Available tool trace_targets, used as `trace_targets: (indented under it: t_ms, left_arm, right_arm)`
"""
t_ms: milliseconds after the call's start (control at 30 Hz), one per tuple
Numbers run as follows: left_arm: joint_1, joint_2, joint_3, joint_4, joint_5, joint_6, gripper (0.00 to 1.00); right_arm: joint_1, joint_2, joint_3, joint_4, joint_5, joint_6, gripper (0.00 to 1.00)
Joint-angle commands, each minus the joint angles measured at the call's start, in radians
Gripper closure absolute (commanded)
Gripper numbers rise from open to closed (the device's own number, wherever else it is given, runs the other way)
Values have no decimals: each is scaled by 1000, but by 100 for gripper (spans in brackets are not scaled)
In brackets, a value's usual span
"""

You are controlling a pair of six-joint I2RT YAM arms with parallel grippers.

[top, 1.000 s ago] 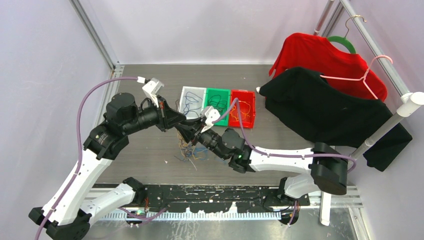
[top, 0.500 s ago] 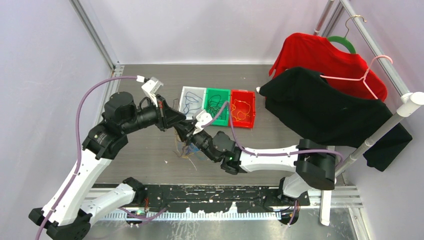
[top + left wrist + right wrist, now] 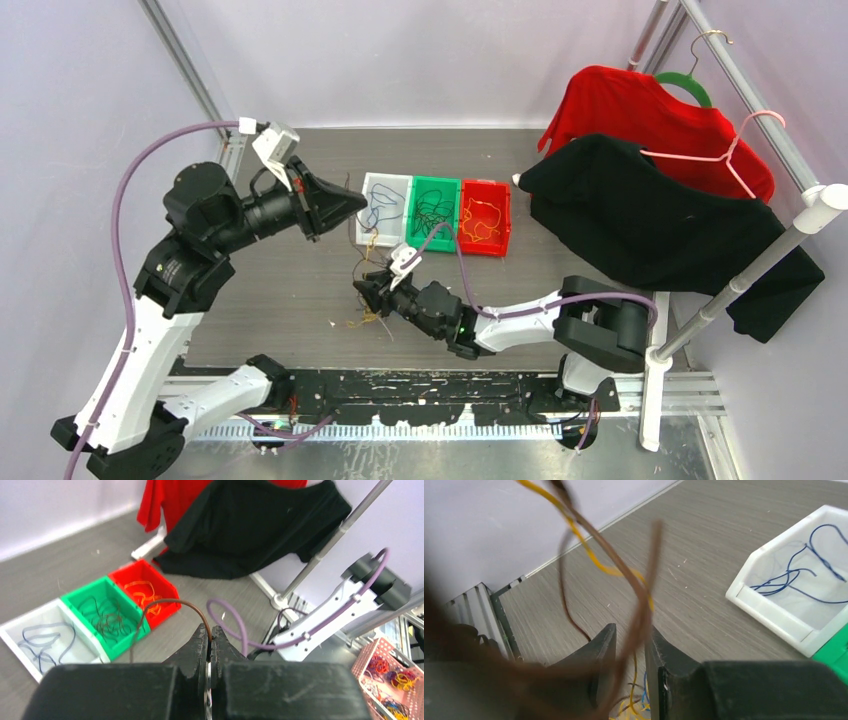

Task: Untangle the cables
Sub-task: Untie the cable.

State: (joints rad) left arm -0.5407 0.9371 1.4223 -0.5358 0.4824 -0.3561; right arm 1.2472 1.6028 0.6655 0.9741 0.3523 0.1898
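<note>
My left gripper (image 3: 358,203) (image 3: 210,629) is shut on a thin brown cable (image 3: 172,601), held high above the table. The cable arcs out of the fingertips and drops toward the table. A small tangle of yellow, blue and brown cables (image 3: 366,314) lies on the grey table. My right gripper (image 3: 362,290) (image 3: 630,635) hovers low over that tangle, jaws apart. A blurred brown cable (image 3: 644,605) and a yellow cable (image 3: 591,557) rise between and in front of its fingers. More tangled strands (image 3: 640,706) show below them.
Three bins stand in a row behind the tangle: white (image 3: 372,183) with blue cables, green (image 3: 455,190) with dark ones, red (image 3: 503,220) with orange ones. A black shirt (image 3: 650,225) and a red shirt (image 3: 640,110) hang on the rack at the right. A pink basket (image 3: 387,672) sits off the table.
My left gripper has pulled upward, drawing the brown cable out of the tangle. My right gripper has come down, low over the tangle.
</note>
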Motion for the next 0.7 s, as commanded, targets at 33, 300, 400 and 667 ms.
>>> trace_targets:
  t_ms: [33, 300, 400, 667]
  left_arm:
    - [1, 44, 164, 82, 8, 57, 100]
    - [2, 172, 492, 47, -30, 161, 100]
    - [1, 213, 594, 31, -48, 191, 100]
    - [0, 262, 718, 30, -63, 232, 100]
  right_arm:
    - [0, 29, -27, 102, -11, 88, 67]
    - [-1, 93, -101, 147, 38, 168, 70]
    - [-1, 124, -119, 156, 62, 190, 72]
    - [0, 118, -188, 142, 151, 229, 80]
